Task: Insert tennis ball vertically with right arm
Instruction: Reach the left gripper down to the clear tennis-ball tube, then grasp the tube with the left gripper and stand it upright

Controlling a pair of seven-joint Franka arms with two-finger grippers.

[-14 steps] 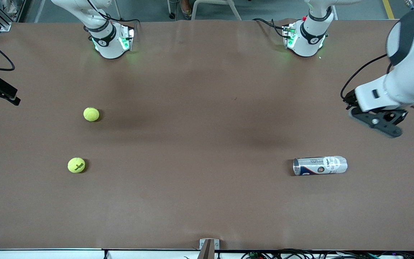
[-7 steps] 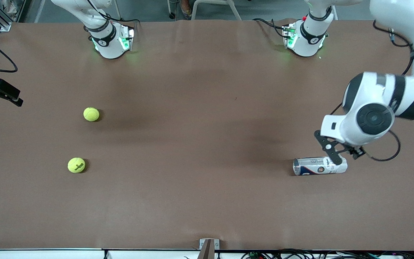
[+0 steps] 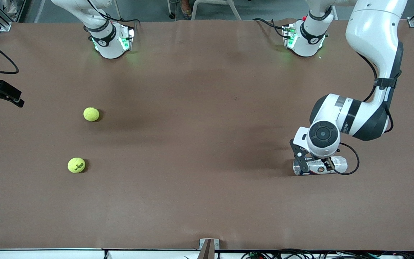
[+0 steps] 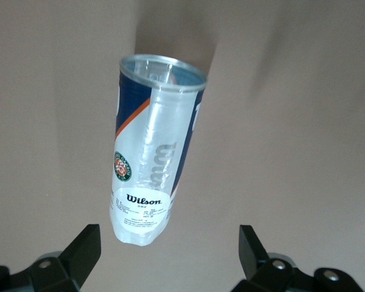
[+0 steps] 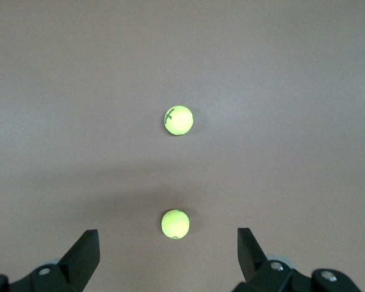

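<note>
A clear plastic tennis ball can point(image 3: 318, 166) lies on its side on the brown table point(image 3: 192, 144), toward the left arm's end. Its open metal-rimmed mouth points toward the middle of the table and its rounded closed base toward the table's end. The label reads "Wilson" in black on a white patch; a larger, pale "Wilson" runs along the clear wall. A round green and orange badge sits beside a navy panel edged with an orange stripe. Fine print under the black name is too small to read.

The left gripper point(image 3: 313, 163) hangs just over the can, its black fingers spread wide. In the left wrist view the two fingertips point(image 4: 85, 249) stand apart with the can's closed end point(image 4: 140, 225) between them, and they touch nothing.

Two yellow-green tennis balls lie toward the right arm's end, well apart from the can. One ball point(image 3: 91, 114) is farther from the front camera; the other ball point(image 3: 76, 165), nearer to it, carries dark printing that cannot be read.

The right gripper point(image 5: 169, 258) is up over that end of the table, above the two balls, fingers wide apart and holding nothing. The right arm waits there.
</note>
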